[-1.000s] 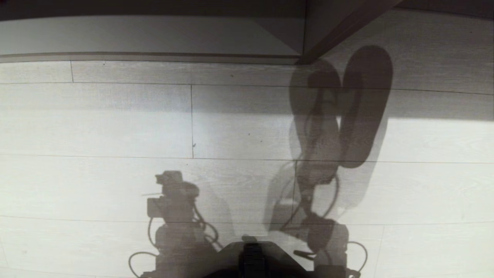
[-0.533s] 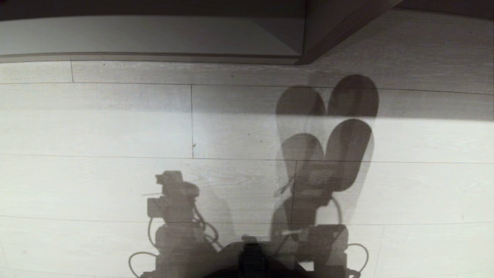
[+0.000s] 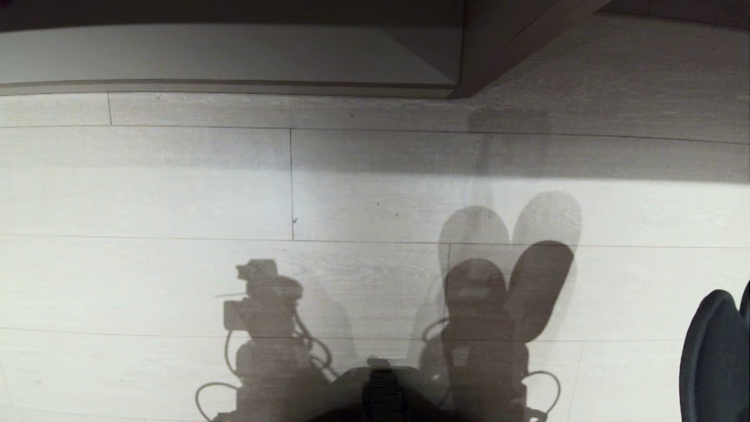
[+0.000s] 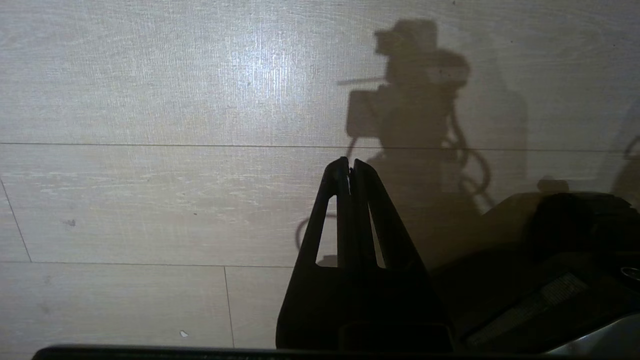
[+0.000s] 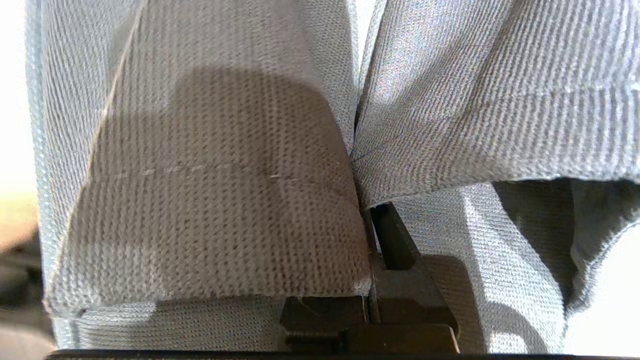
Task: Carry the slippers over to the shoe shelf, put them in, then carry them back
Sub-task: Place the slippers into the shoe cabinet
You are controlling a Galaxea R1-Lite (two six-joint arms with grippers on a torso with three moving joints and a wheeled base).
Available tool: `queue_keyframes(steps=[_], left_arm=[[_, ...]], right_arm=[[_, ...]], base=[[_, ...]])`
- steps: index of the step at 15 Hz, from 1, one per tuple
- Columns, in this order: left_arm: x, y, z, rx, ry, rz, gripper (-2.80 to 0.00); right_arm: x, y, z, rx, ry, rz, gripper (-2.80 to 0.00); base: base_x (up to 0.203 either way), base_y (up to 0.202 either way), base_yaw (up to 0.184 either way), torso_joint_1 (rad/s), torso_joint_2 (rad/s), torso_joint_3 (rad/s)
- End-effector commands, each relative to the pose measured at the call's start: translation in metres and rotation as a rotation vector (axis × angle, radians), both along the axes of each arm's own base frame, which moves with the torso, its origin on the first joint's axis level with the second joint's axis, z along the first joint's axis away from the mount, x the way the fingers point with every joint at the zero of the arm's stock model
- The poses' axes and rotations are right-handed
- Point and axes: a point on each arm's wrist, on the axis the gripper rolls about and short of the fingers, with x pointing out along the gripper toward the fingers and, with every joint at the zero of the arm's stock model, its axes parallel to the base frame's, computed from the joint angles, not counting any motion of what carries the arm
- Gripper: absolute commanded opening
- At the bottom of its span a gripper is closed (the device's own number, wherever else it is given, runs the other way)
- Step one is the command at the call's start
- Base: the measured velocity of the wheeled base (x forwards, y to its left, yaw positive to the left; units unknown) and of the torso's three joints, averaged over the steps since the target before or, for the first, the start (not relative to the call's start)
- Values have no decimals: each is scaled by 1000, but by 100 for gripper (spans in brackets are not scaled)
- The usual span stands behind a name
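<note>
Strong light from behind the robot throws crisp shadows of both arms and the held slippers (image 3: 718, 357) onto the pale floor (image 3: 176, 199). A dim band crosses the floor's far edge beside the shoe shelf (image 3: 234, 55). Floor seams bow near frame edges. Right wrist view: weave sharp, margins glaring.

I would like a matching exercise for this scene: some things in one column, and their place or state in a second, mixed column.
1 slippers
2 left tool
3 shoe shelf
4 right tool

a shut, empty, above the floor
b pale board beyond the floor planks
c shut on knitted fabric
d held together as a pair

Pairs: 1-d; 2-a; 3-b; 4-c
</note>
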Motion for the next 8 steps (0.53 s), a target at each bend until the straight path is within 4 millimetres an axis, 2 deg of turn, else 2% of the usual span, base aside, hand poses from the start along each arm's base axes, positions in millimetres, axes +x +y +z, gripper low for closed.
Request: queue_keyframes(steps=[1, 4, 6, 8], left_arm=[[1, 0, -2, -1, 7, 0, -280], [1, 0, -2, 1, 7, 0, -280], [1, 0, -2, -1, 7, 0, -280], [1, 0, -2, -1, 7, 0, -280]], right_arm=[[-8, 0, -12, 0, 9, 6, -280], [-17, 0, -21, 16, -18, -4, -280], [-16, -3, -28, 14, 54, -98, -280], [-15, -3, -30, 4, 69, -110, -280]], base=[[0, 0, 0, 0, 0, 0], [0, 0, 0, 0, 0, 0], [0, 0, 0, 0, 0, 0], [0, 0, 0, 0, 0, 0]])
